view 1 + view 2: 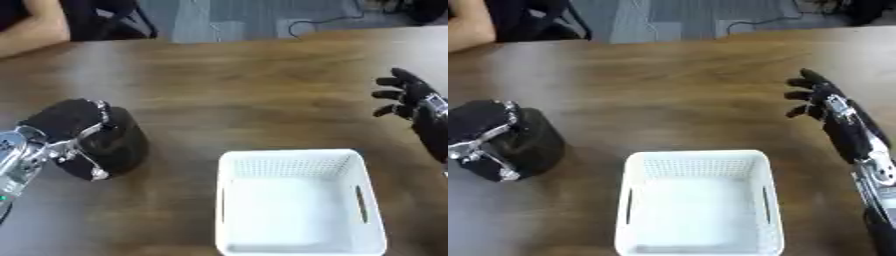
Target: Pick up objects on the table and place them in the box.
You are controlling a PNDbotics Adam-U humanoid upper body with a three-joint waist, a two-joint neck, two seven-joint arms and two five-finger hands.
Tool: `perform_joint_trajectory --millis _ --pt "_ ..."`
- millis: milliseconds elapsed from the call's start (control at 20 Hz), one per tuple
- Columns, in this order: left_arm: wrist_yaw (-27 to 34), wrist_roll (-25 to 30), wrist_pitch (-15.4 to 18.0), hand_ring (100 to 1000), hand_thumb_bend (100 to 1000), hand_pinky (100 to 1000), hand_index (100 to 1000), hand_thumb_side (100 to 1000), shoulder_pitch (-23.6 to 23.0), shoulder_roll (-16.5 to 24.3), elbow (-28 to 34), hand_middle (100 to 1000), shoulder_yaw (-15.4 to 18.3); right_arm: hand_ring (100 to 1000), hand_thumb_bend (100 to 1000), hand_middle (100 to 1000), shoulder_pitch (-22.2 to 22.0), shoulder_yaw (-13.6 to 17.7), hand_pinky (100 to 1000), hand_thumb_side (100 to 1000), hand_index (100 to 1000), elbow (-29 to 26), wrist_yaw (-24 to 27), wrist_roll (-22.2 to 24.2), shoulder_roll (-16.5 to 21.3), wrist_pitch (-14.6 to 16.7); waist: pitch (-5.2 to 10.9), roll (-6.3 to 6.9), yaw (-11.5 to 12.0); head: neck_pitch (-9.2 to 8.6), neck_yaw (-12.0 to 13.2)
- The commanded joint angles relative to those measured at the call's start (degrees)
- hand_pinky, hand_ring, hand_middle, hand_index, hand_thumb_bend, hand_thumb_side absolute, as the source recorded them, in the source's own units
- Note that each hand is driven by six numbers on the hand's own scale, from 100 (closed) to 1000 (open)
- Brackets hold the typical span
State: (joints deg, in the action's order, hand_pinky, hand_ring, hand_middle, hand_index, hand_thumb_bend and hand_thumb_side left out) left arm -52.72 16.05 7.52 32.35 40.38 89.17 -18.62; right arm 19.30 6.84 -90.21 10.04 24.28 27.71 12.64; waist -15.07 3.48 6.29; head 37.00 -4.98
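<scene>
Brown wood-grain desk (pixel 245 90), grey floor with a cable beyond its far edge. Left eye view: left hand (pixel 74 132) at the left side, fingers curled round a dark, rounded, cylinder-like object (pixel 118 145) that stands on or just above the desk; contact with the surface cannot be told. White perforated box (pixel 297 200) sits near the front edge, right of the object and apart from it, nothing visible inside. Right eye view: right hand (pixel 820 100) held at the right, clear of everything, fingers spread and relaxed, holding nothing. Same object (pixel 531 145) looks matte and fairly bulky against the hand. Judgement: probably stiff, not slippery, weight unknown; its width nearly fills the grasp, so a wrap round the mid-body from the side, as now, seems the safest hold. Box opening (pixel 697 200) looks wide enough to take it.
</scene>
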Motion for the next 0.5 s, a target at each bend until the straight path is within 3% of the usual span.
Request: perform_joint_trajectory --millis 50,500 --pt "-0.8 0.1 0.1 100 637 100 395 182 0.6 1.1 1.4 277 1.1 826 100 864 0.7 0.6 655 1000 1000 -1.0 -0.1 0.0 0.8 0.1 0.91 -0.02 0.1 -0.53 0.2" --pt "-0.9 -0.2 0.2 100 685 100 409 194 0.5 1.2 1.4 303 1.3 826 100 864 0.8 0.5 655 1000 1000 -1.0 0.0 0.0 0.8 0.2 1.01 -0.09 0.1 -0.68 0.0"
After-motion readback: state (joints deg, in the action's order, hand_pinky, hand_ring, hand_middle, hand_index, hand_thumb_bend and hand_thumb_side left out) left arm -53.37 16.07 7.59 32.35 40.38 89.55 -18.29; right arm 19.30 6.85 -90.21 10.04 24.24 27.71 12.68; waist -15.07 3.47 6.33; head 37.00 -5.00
